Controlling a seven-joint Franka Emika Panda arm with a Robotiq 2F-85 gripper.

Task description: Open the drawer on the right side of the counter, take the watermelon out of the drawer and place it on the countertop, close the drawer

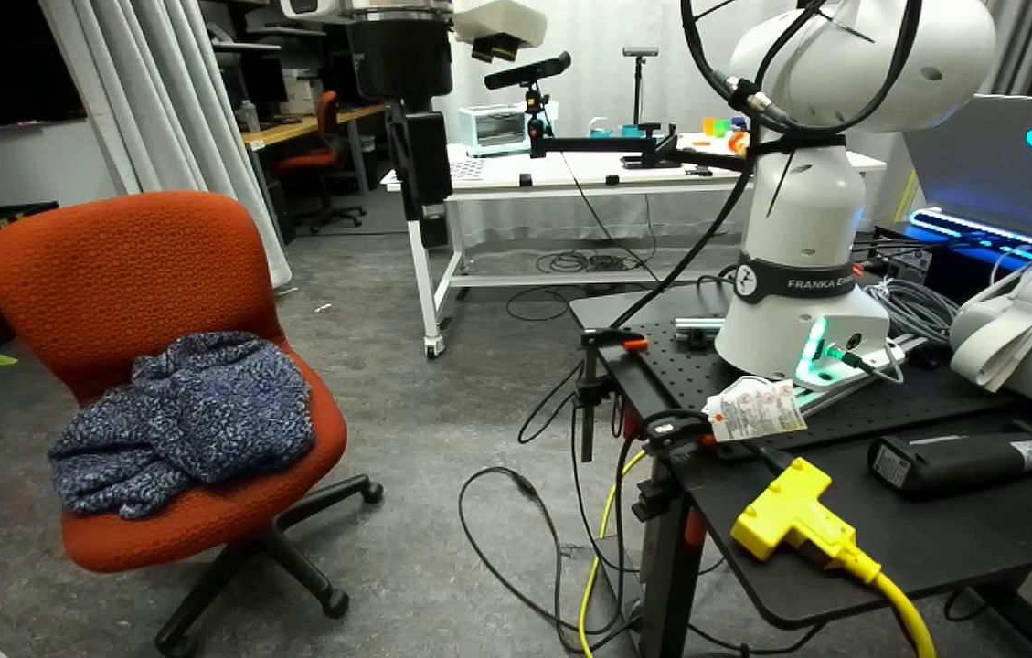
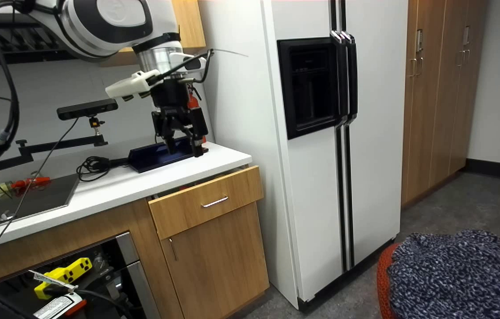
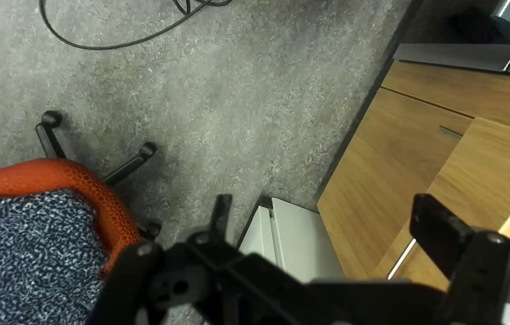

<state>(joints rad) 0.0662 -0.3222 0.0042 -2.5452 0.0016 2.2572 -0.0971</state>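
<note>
While drawer (image 2: pixel 187 212) stands partly out, its wooden front juts past edge of white table (image 2: pixel 226 155); gray floor (image 3: pixel 245 113) stretches between cabinet (image 2: pixel 221 261) under drawer and orange chair (image 1: pixel 132 274). White fridge (image 2: pixel 312 186) rises just beside table end, bounding that side. Dark blue tray (image 2: pixel 150 157) and coiled black cable (image 2: pixel 94 163) lie on table; speckled cloth (image 1: pixel 223 420) bunched on chair. Arm (image 2: pixel 123 13) stretches high, bent downward at end; fingers (image 3: pixel 440 234) spread apart, pointing down, above drawer level.
</note>
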